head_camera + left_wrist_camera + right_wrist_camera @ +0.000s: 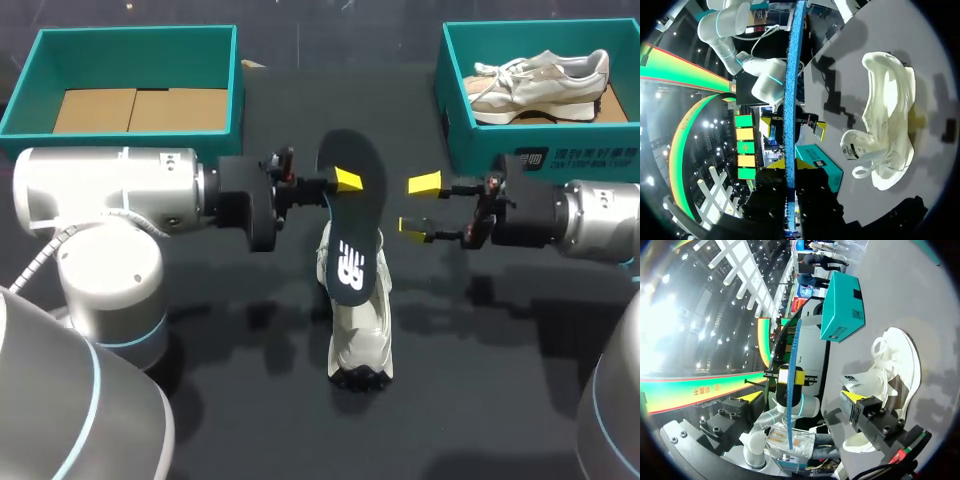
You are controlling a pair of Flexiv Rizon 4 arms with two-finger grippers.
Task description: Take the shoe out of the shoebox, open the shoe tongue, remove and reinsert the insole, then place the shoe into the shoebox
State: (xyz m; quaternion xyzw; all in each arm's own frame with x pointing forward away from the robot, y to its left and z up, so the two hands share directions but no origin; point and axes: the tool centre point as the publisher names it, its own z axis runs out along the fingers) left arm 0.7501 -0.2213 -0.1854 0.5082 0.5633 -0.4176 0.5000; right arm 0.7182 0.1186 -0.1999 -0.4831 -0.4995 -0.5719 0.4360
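The black insole [352, 250] is held nearly level over the middle of the table. My left gripper [345, 182] is shut on its back part. Its front end is above the white shoe [362, 340], which rests on the table with its toe toward the back edge. In the left wrist view the insole [789, 90] shows edge-on as a blue strip between the fingers, and the shoe [887, 125] lies beside it. My right gripper [418, 205] is open just right of the insole and holds nothing. From the right wrist, the insole edge [795, 390] stands ahead of the open gripper [800, 399].
The teal shoebox [560, 160] stands at the back right with a second, beige shoe [540, 80] inside. A second teal box [135, 35] with a cardboard bottom stands at the back left. Dark bare table surrounds the white shoe.
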